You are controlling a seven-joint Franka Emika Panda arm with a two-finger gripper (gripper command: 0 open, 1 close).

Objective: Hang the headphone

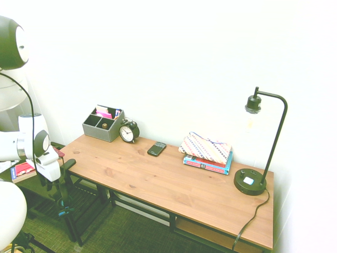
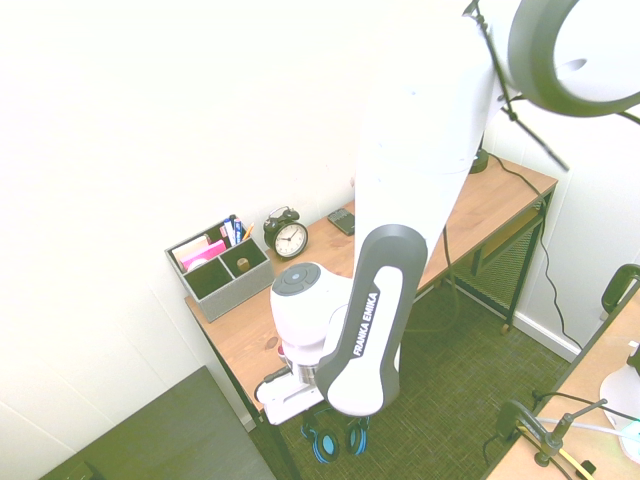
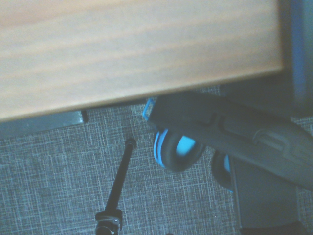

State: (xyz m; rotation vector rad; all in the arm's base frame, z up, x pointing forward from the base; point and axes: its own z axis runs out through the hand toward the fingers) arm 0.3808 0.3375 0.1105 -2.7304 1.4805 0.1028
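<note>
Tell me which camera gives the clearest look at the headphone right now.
The wrist view: the headphone shows close up, a blue-and-black ear cup below the desk edge, though partly covered by a dark part. The second exterior view shows both cups small, under the arm. The first exterior view shows only a blue sliver.

A long wooden bench (image 1: 158,182) on a black metal frame stands against a plain white wall (image 1: 174,58). The floor is dark green woven carpet (image 1: 121,232). A black desk lamp (image 1: 250,181) stands at the bench's right end. Light is bright and even.
</note>
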